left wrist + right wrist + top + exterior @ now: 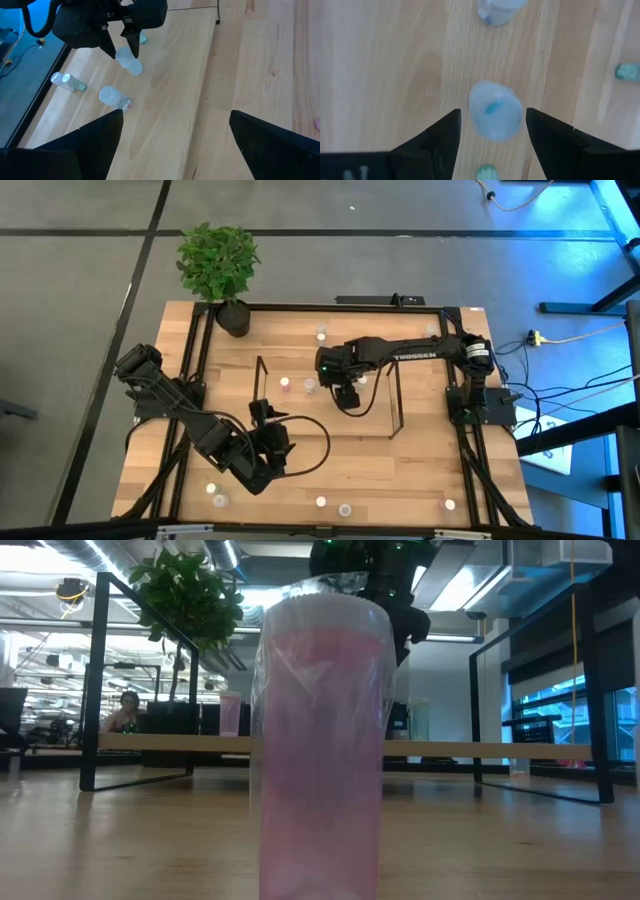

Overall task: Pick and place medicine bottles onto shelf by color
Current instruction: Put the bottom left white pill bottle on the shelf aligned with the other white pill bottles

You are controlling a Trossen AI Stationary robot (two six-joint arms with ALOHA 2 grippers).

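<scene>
Over the shelf (325, 395) board, the right gripper (492, 125) stands spread, perhaps just clear of an upright pale bottle (495, 116) between its fingers, the wide-open left gripper (268, 412) waiting at seven o'clock.

1. pale wood table (420, 470), smooth, matt, visible grain.
2. translucent glossy plastic bottle (320, 740), pink-tinted, ribbed whitish cap.
3. thin black metal rods on shelf (395, 395).
4. matt black plastic fingers (440, 140).

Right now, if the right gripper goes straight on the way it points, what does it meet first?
Probably the pale bottle standing between the open right gripper's jaws, then the shelf board below; depth is unclear.
</scene>
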